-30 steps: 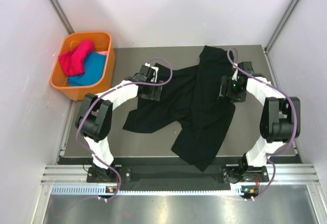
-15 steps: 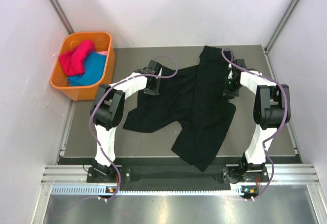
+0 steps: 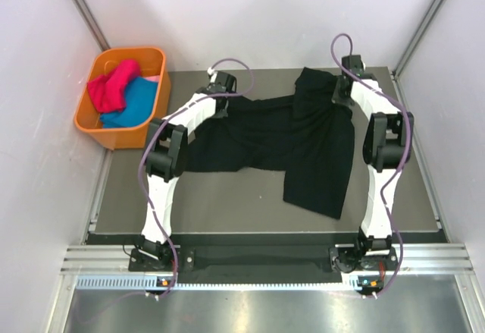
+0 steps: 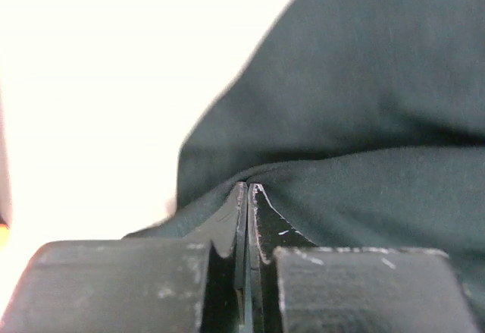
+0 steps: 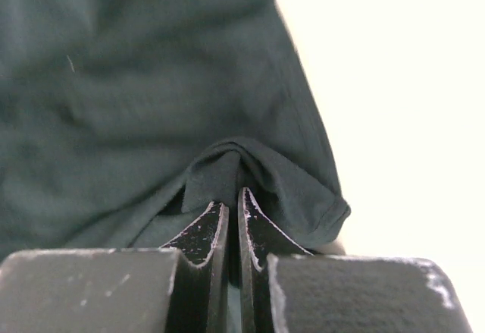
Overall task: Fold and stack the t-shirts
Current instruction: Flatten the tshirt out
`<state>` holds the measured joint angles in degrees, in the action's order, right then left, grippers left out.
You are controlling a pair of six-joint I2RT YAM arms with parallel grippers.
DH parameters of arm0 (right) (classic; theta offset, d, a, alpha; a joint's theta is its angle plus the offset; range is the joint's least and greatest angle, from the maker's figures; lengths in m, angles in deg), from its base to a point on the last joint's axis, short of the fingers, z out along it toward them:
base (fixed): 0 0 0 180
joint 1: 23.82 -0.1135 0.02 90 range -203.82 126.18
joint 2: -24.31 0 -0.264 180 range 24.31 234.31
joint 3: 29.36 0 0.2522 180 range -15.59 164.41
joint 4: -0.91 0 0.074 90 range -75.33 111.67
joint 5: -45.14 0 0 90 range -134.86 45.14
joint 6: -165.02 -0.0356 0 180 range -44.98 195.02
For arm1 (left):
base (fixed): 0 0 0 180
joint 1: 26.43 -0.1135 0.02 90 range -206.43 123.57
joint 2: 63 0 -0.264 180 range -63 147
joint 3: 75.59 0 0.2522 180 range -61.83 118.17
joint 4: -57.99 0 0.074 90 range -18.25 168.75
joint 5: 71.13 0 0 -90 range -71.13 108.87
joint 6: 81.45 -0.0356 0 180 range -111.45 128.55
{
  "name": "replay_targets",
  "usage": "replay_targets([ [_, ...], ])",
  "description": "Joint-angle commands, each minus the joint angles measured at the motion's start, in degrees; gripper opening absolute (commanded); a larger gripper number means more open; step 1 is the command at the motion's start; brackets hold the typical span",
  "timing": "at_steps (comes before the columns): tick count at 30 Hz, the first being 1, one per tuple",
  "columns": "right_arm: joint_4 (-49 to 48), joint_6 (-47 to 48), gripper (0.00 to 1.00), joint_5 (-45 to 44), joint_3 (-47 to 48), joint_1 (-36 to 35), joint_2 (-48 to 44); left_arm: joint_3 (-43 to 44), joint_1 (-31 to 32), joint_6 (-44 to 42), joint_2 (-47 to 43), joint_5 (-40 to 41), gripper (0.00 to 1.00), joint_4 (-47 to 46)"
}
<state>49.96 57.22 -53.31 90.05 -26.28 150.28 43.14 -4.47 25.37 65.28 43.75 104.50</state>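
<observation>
1. the black t-shirt (image 3: 303, 136) lay spread across the far half of the tabletop (image 3: 227, 196), with one flap hanging towards the near right. the pink t-shirt (image 3: 112, 86) and the teal t-shirt (image 3: 129, 111) sat in the orange basket (image 3: 114, 134) at the far left.
2. the left claw (image 4: 247, 193) was pinched tight on a ridge of black cloth at the shirt's far-left edge. the right claw (image 5: 233, 196) was clamped the same way on a small fold near its far-right edge.
3. the step in hand looked like pulling the shirt towards the far side with both grips. doing it well would mean drawing both claws evenly towards the far side and low over the tabletop.
4. each pinch held only a thin fold, so a jerk could pull it free; slow, steady tension seemed wiser.
5. the near-right flap would need laying out before any fold.
</observation>
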Motion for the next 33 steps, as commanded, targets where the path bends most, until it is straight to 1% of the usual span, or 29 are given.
replay_targets([
  [1,-3.38,1.01,0.00,-0.96,10.09,0.00,5.24,6.11,-1.48,-0.64,2.57,5.17,0.00,-2.25],
  [2,-3.21,1.54,0.01,-0.61,12.89,0.00,6.73,6.65,-1.48,-0.91,3.19,5.17,0.00,-2.17],
  [4,-2.16,1.89,0.08,-0.87,14.76,0.09,7.01,8.05,-1.48,-0.83,3.37,5.78,0.00,-0.42],
  [5,-1.20,2.24,0.18,-1.65,15.46,0.09,5.96,8.06,-1.48,-0.30,2.50,5.88,0.04,0.55],
  [6,0.55,2.25,0.25,-2.09,15.29,0.00,5.08,7.80,-1.48,0.75,1.62,5.96,0.12,2.39],
  [7,1.79,2.51,0.41,-2.27,14.86,0.08,3.94,6.14,-1.30,1.28,0.57,5.88,0.21,3.01],
  [8,3.28,2.68,0.46,-2.62,14.85,0.17,2.02,5.08,-1.21,1.81,-2.05,5.88,0.35,3.80],
  [9,7.12,2.51,0.53,-3.32,14.77,0.17,0.95,3.94,-1.13,2.94,-3.64,5.70,0.40,4.85],
  [10,8.99,2.34,0.60,-3.76,14.42,0.09,-0.19,0.97,-0.69,3.04,-5.40,5.53,0.43,6.17],
  [11,10.92,1.99,0.73,-4.20,13.54,0.26,-2.38,-0.71,-0.34,3.13,-9.25,5.96,0.48,6.79],
  [12,13.64,1.37,0.79,-5.25,13.01,0.17,-3.53,-2.56,0.01,3.39,-11.20,6.05,0.50,7.41],
  [13,16.97,0.41,0.88,-5.79,10.31,0.26,-4.85,-5.97,0.63,3.74,-13.13,6.14,0.50,9.15],
  [14,18.05,-0.21,0.92,-6.05,8.11,0.09,-8.43,-7.92,0.81,4.27,-17.33,5.27,0.50,9.87],
  [15,18.58,-0.82,0.97,-6.14,5.47,0.09,-10.72,-9.94,0.81,5.93,-19.46,4.13,0.50,10.48],
  [16,17.63,-2.14,1.00,-6.14,-1.16,0.09,-13.36,-14.92,0.72,6.64,-21.83,2.73,0.49,10.75],
  [17,16.23,-2.50,1.00,-4.40,-5.06,-0.09,-19.30,-17.40,0.72,7.34,-26.12,1.67,0.48,10.75],
  [18,14.91,-3.02,1.00,-3.17,-8.93,-0.09,-22.41,-19.95,0.72,8.83,-28.25,-0.34,0.44,10.75],
  [19,13.51,-4.16,1.00,-2.63,-16.27,-0.18,-25.40,-25.29,0.72,9.54,-30.27,-0.80,0.43,10.32],
  [20,10.53,-4.26,1.00,-0.45,-19.92,-0.35,-30.99,-27.95,0.55,10.16,-34.38,-1.32,0.41,9.18],
  [21,9.55,-4.43,1.00,1.22,-23.26,-0.27,-33.49,-30.41,0.20,12.16,-36.25,-2.46,0.38,9.00],
  [22,8.84,-4.96,1.00,2.72,-28.86,-0.27,-35.60,-34.35,-1.29,13.23,-38.01,-3.60,0.36,8.91],
  [23,8.49,-4.61,1.00,7.00,-31.27,-0.09,-39.01,-36.13,-2.52,15.15,-40.98,-5.18,0.35,8.56],
  [24,8.05,-4.35,1.00,8.52,-33.64,-0.26,-40.61,-37.98,-3.84,15.70,-42.41,-6.68,0.34,8.03],
  [25,7.78,-4.08,1.00,11.32,-38.54,-0.27,-42.28,-41.48,-6.63,15.96,-43.90,-9.30,0.35,7.25],
  [26,6.56,-4.08,1.00,13.87,-41.02,-0.27,-45.95,-43.08,-8.05,16.05,-46.61,-10.20,0.35,6.37],
  [28,5.24,-4.17,1.00,15.82,-47.51,-0.27,-50.19,-47.12,-11.82,16.49,-48.74,-11.60,0.35,4.17],
  [29,4.79,-4.08,1.00,17.14,-49.20,-0.27,-54.04,-48.01,-13.24,17.36,-50.40,-11.96,0.36,3.90],
  [31,4.26,-4.26,0.98,18.29,-53.24,-0.27,-57.40,-50.46,-16.75,19.65,-52.08,-15.11,0.36,2.41],
  [33,5.22,-4.78,0.97,18.99,-55.01,-0.26,-61.36,-51.96,-18.08,22.11,-52.88,-16.09,0.36,1.00],
])
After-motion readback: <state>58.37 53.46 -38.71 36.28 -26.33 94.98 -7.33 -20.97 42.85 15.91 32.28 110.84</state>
